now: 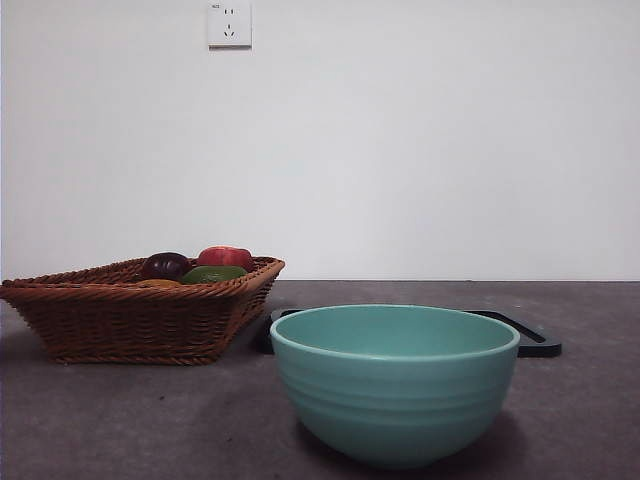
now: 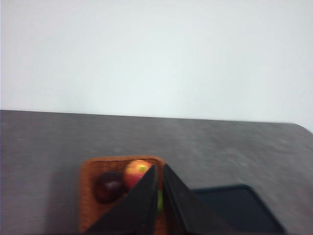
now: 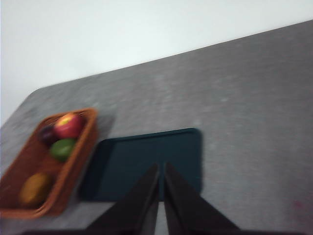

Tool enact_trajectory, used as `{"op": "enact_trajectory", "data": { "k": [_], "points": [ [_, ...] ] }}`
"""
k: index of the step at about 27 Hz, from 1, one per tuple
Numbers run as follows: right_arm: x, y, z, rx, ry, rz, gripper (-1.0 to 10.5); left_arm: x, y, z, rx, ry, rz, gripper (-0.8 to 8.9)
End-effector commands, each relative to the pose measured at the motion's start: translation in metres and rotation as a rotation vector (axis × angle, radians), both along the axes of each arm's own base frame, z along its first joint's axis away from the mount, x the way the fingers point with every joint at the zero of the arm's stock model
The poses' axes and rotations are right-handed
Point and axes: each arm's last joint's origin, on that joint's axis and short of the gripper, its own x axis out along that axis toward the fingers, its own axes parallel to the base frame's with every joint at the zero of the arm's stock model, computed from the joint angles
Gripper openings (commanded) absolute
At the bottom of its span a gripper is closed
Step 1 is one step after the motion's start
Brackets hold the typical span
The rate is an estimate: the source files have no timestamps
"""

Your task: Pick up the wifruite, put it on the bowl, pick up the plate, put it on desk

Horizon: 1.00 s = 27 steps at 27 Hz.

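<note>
We hold both grippers, left [image 2: 159, 193] and right [image 3: 161, 196], jaws together and empty, raised well back from the basket [image 1: 140, 320], where the wifruite [image 3: 34, 188] waits unpicked, beside the bowl [image 1: 395, 385].

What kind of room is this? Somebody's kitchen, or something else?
Probably a plain test room or lab rather than a kitchen: a bare white wall with one power socket, a grey desk, and only a few props, a wicker basket of fruit, a teal bowl and a black tray.
</note>
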Motion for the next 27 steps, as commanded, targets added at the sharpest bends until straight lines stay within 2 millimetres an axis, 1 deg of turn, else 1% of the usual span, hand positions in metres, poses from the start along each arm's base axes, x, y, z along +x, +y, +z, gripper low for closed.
{"op": "enact_trajectory", "data": {
  "k": [1,6,9,11,15,18,21,24,25,26,27],
  "points": [
    [0.004,0.002,0.018,-0.040,-0.010,0.082,0.1,0.004,-0.003,0.017,-0.013,0.041,-0.072,0.15],
    [0.014,0.007,0.039,-0.067,0.014,0.231,0.1,0.016,-0.008,0.035,-0.036,0.153,-0.235,0.15],
    [0.021,0.009,0.047,-0.104,0.011,0.315,0.1,0.025,-0.011,0.041,-0.030,0.214,-0.316,0.15],
    [0.024,0.010,0.051,-0.124,0.011,0.361,0.1,0.031,-0.013,0.041,-0.007,0.247,-0.341,0.15],
    [0.035,0.014,0.054,-0.157,0.032,0.425,0.1,0.045,-0.020,0.030,0.013,0.352,-0.380,0.19],
    [0.042,0.017,0.052,-0.169,0.054,0.455,0.1,0.053,-0.023,0.021,0.044,0.426,-0.408,0.20],
    [0.046,0.020,0.050,-0.168,0.073,0.472,0.1,0.055,-0.027,0.014,0.063,0.480,-0.433,0.29],
    [0.045,0.020,0.050,-0.168,0.074,0.474,0.1,0.055,-0.029,0.011,0.091,0.499,-0.456,0.30],
    [0.045,0.020,0.050,-0.169,0.072,0.473,0.1,0.055,-0.029,0.010,0.104,0.499,-0.464,0.46],
    [0.045,0.020,0.050,-0.169,0.073,0.473,0.1,0.055,-0.029,0.009,0.119,0.495,-0.471,1.20],
    [0.045,0.020,0.050,-0.168,0.074,0.474,0.4,0.055,-0.029,0.009,0.127,0.492,-0.474,2.17]
  ]
}}
